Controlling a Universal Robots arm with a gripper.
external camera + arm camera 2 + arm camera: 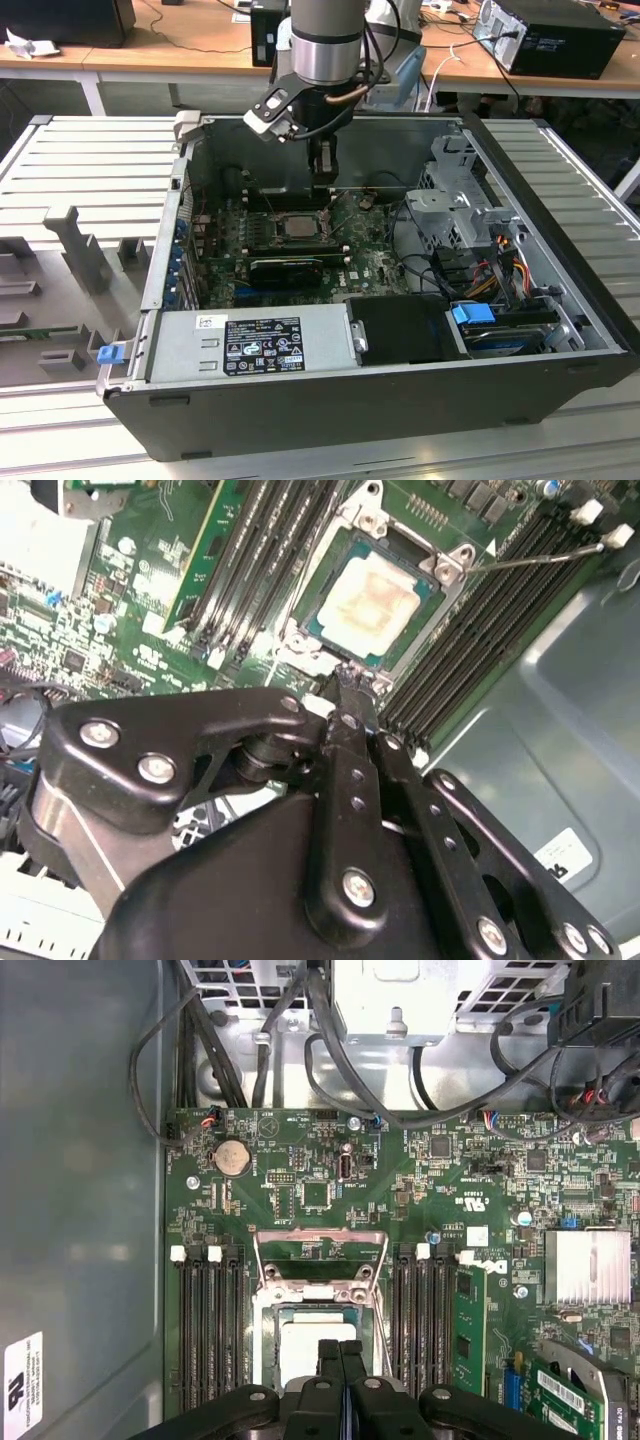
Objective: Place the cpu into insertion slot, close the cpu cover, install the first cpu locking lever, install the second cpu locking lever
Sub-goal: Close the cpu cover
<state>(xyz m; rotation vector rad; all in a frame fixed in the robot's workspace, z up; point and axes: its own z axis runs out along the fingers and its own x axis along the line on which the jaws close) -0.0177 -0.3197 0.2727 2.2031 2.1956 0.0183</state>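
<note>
Silver-beige cpu (300, 1350) sits in the insertion slot (266, 1335); the cpu cover (320, 1232) seems raised, so closing it is your step. Your gripper (340, 1345) hangs just beside, jaws pinched together empty; push gently.

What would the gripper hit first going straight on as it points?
Probably the metal rim of the insertion slot, at the edge of the cpu; the shut gripper aims there in the second wrist view. Depth unclear: possibly the cpu itself.
</note>
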